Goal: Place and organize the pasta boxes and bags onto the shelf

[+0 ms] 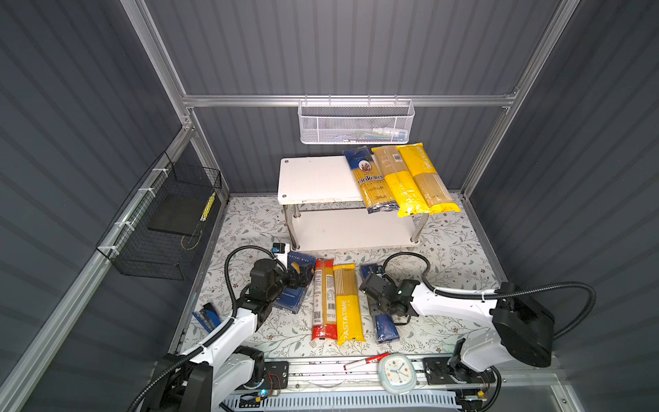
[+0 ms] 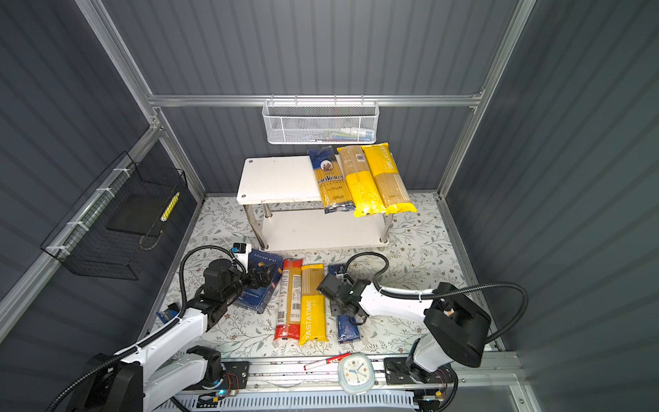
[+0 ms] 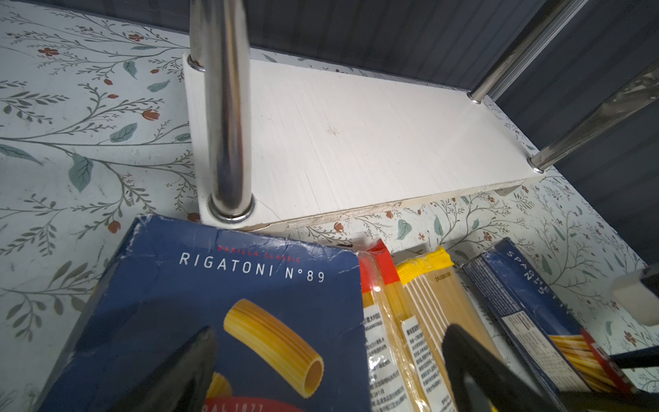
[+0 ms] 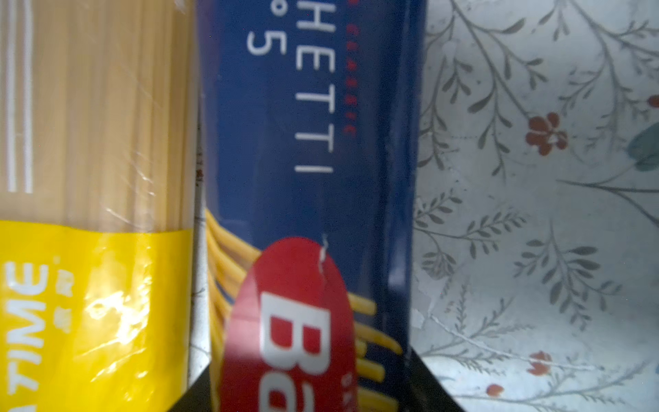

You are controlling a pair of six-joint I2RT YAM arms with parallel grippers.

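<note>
Pasta colours on the floral tabletop (image 1: 456, 249)
The shelf (image 1: 313, 178) was white, chrome-legged; the rigatoni box (image 3: 178, 303) and spaghetti box (image 4: 313, 142) were dark blue with red logos; the near PASTATIME bag (image 1: 347, 306) was yellow and clear.

Floral mat (image 1: 456, 249) underneath everything. White mesh basket (image 1: 356, 123) hangs on the rail beyond the mat's far edge. Black wire basket (image 1: 160, 228) hangs off the mat's left side, with a yellow stick (image 1: 208, 206) inside. Clock (image 1: 397, 372) and red-white marker (image 1: 365, 361) lie just off the mat's near edge.
</note>
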